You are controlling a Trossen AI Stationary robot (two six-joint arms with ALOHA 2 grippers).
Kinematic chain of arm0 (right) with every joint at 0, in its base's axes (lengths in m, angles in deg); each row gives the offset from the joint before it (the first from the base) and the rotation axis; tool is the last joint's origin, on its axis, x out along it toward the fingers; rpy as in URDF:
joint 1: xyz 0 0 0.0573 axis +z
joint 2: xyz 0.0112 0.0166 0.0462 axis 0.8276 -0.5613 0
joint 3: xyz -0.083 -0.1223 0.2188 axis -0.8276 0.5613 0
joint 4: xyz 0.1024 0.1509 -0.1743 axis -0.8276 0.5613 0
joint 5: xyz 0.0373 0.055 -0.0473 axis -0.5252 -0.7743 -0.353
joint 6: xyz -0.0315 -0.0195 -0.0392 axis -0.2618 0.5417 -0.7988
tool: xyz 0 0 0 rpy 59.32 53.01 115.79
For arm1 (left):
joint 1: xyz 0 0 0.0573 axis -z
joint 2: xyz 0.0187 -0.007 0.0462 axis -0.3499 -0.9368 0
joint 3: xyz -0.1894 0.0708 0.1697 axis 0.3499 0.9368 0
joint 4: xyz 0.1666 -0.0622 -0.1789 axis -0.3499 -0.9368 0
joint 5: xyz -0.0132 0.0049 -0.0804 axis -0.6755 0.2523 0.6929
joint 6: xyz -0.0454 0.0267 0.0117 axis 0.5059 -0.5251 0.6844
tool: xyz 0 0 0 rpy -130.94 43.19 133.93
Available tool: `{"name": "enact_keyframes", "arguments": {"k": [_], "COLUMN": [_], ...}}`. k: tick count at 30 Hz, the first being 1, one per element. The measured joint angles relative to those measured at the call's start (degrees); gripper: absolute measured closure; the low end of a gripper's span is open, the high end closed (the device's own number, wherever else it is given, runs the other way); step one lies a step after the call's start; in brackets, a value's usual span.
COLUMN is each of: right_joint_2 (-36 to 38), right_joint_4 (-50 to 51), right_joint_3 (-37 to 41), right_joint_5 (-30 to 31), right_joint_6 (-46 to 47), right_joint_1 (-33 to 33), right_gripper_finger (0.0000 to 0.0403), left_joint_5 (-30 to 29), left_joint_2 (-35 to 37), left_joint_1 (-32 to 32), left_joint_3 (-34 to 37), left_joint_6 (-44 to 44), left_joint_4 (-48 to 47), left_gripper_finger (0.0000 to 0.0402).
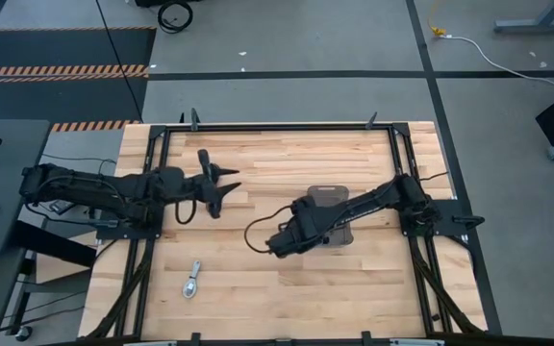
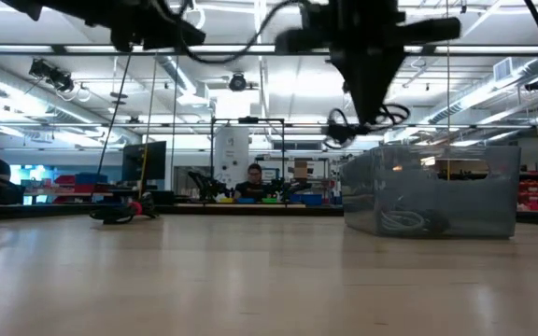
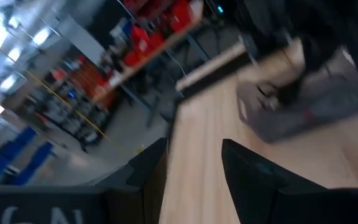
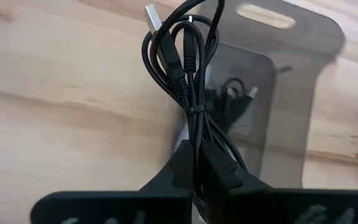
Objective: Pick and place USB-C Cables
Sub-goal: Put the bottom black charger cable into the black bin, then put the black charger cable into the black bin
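One black USB-C cable (image 4: 188, 74), coiled in thin loops with a silver plug at its end and a tie round its middle, hangs pinched in the right gripper (image 4: 196, 163), whose fingers are closed tight on it, above the grey tray (image 4: 291, 81); more black cable (image 4: 232, 93) lies inside the tray; a white cable (image 1: 192, 281) lies apart on the desk (image 1: 258, 288); the left gripper (image 1: 227, 185), fingers parted and holding nothing, waits over the desk's left side.
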Motion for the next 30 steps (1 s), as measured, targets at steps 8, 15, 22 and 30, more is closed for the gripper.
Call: {"name": "enact_keyframes", "arguments": {"k": [8,15,22,30], "right_joint_2": [-0.09,-0.09,-0.09,-0.09], "right_joint_4": [-0.05,-0.04,-0.01,-0.05], "right_joint_3": [3.55,6.63,10.83,11.43], "right_joint_5": [-1.46,-1.18,-1.29,0.17], "right_joint_6": [3.39,6.34,12.05,11.15], "right_joint_1": [1.11,1.03,1.0,1.09], "right_gripper_finger": [0.039,0.0389,0.0336,0.0254], "left_joint_5": [0.0,-1.91,-6.61,-8.4], "left_joint_2": [0.0,0.0,0.0,0.0], "left_joint_1": [0.0,0.0,0.2,1.14], "left_joint_3": [-0.02,-0.02,-0.02,-0.02], "left_joint_6": [-4.58,-5.17,-4.44,-1.72], "left_joint_4": [5.55,5.13,0.92,-2.9], "left_gripper_finger": [0.0241,0.0241,0.0241,0.0241]}}
